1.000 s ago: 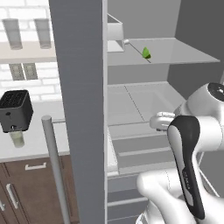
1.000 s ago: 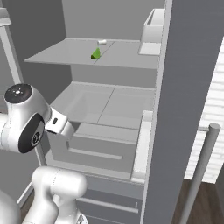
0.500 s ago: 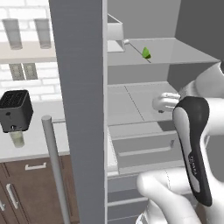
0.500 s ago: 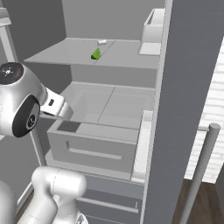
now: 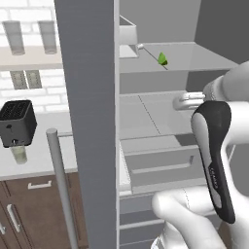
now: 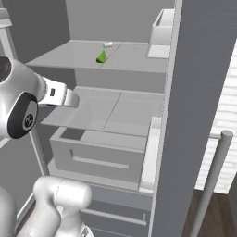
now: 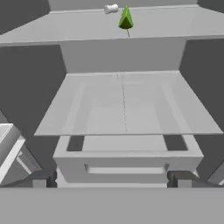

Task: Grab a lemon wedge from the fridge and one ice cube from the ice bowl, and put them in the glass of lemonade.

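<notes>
Rising since a second ago, the white arm's wrist now sits level with the middle shelf (image 6: 115,111) of the fridge (image 5: 90,97), where before it hung lower, by the drawer front; the base cameras have not shifted and nothing inside has changed place. In the hand view the gripper (image 7: 111,181) has its two dark fingertips (image 7: 43,178) spread far apart at the bottom corners, with nothing between them, and it faces straight into the open compartment. On the top shelf (image 6: 60,55), above the gripper's level, the lemon wedge (image 7: 126,19) stands as a small bright green cone shape near the middle, close to the shelf's front lip, with a short pale cylinder (image 7: 111,8) just beside it. That shelf is a flat, smooth grey slab with a straight front edge. The middle shelf is bare and split by a thin centre seam, so there is wide free room across it; a boxy grey drawer (image 6: 95,155) with a recessed bar pull sits under it. The open door's thick grey edge walls off one side, carrying a square white bin (image 6: 162,34) up high and a long round silver handle (image 5: 61,185). Out on the pale counter (image 5: 44,160), the glass of lemonade (image 5: 19,154) stands in front of the ribbed black toaster (image 5: 17,121), close against it.
</notes>
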